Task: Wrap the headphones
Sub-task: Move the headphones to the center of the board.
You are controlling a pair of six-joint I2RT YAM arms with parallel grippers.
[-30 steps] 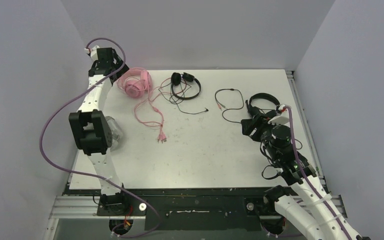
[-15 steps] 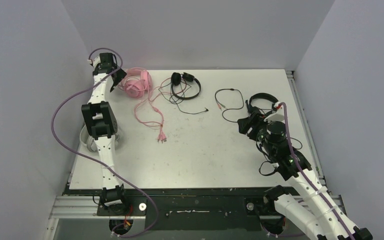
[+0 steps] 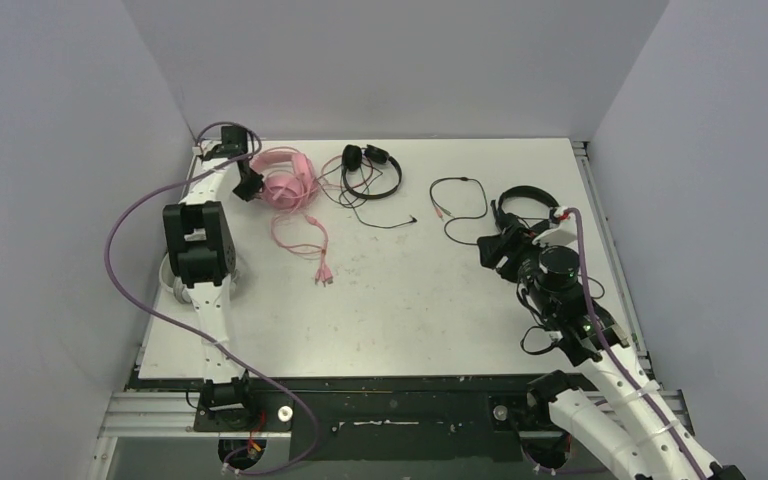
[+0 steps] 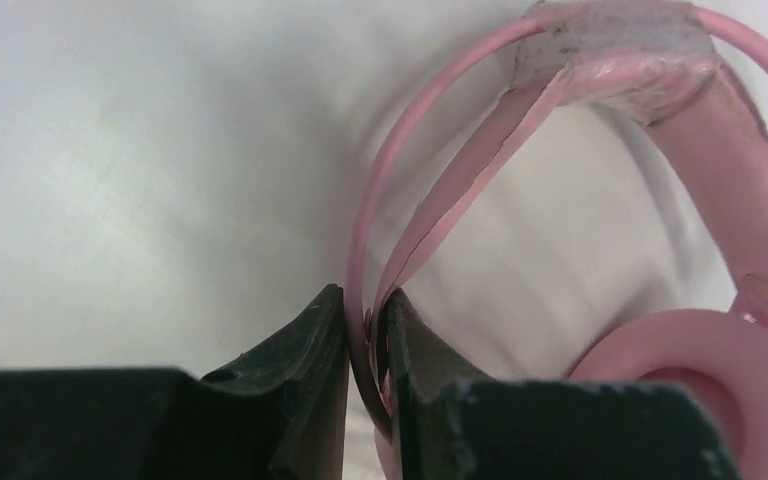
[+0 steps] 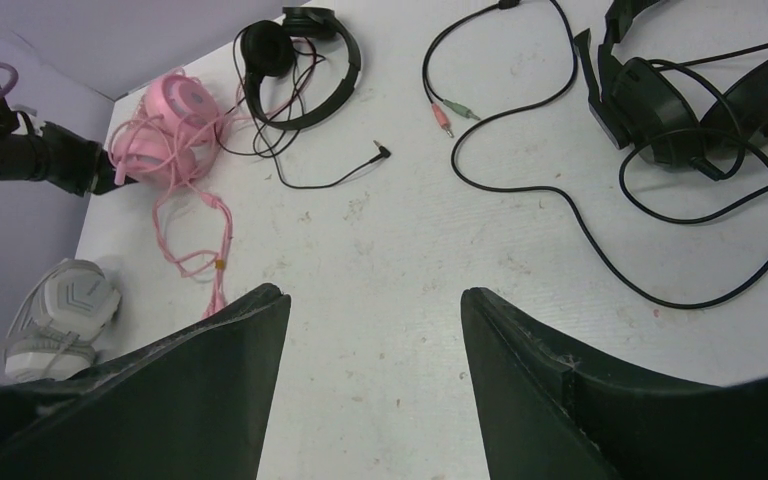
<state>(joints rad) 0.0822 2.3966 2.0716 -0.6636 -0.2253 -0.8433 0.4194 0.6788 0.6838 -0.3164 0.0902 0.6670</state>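
The pink headphones (image 3: pixel 288 182) lie at the back left of the table, their pink cable (image 3: pixel 305 235) trailing toward me. My left gripper (image 3: pixel 246 186) is shut on their thin headband, which is pinched between the fingertips (image 4: pixel 363 300) in the left wrist view, with the ear cup (image 4: pixel 700 380) at the right. One thin black headset (image 3: pixel 375 170) lies beside the pink one. Another black one (image 3: pixel 525 205) lies at the right, just beyond my open, empty right gripper (image 3: pixel 493 250) (image 5: pixel 375 295). The white-grey headset (image 5: pixel 60 315) sits at the left edge, partly hidden by the left arm.
Loose black cable with plugs (image 3: pixel 460 200) loops between the two black headsets. The purple-grey enclosure walls (image 3: pixel 60 150) stand close on the left, back and right. The left arm's purple hose (image 3: pixel 125 225) hangs over the table's left edge (image 3: pixel 155 320).
My left arm came down and right onto the pink headphones, and its jaws closed on the headband. The pink headphones shifted slightly right. The right arm barely moved.
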